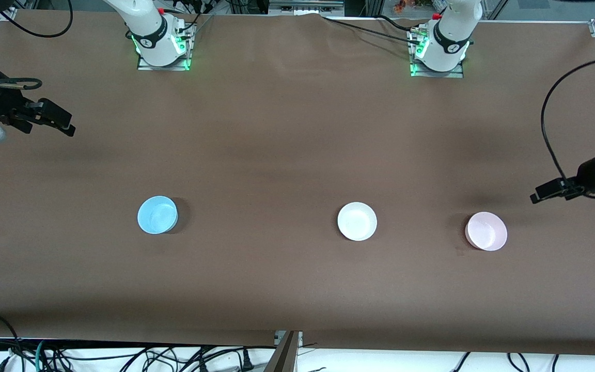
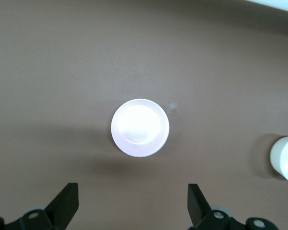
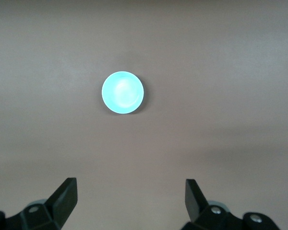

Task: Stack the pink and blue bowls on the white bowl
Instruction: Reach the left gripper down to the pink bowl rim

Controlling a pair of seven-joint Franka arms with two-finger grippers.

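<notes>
Three small bowls sat on the brown table (image 1: 287, 129), all in a row and well apart from each other. Each one stood the right way up, and each one had nothing in it.

The blue bowl (image 1: 157, 215) was toward the right arm's end of the table. The white bowl (image 1: 357, 221) was between the other two, closer to the pink one than to the blue one. The pink bowl (image 1: 486, 231) was toward the left arm's end of the table. It sat a bit nearer to the front camera than the white bowl, and the blue bowl sat a bit farther from it. No bowl was on top of another bowl.

The right gripper (image 1: 62, 124) hung in the air over the right arm's end of the table. Its two fingers (image 3: 67, 194) were spread wide apart and held nothing. In the right wrist view, the blue bowl showed on the bare table, well away from the fingers.

The left gripper (image 1: 537, 197) hung in the air over the left arm's end of the table, near the pink bowl but not touching it. Its fingers (image 2: 67, 201) were spread wide apart too, and they held nothing. In the left wrist view, the pink bowl showed between the two fingertips but farther off, and a bit of the white bowl peeked in at the edge.
</notes>
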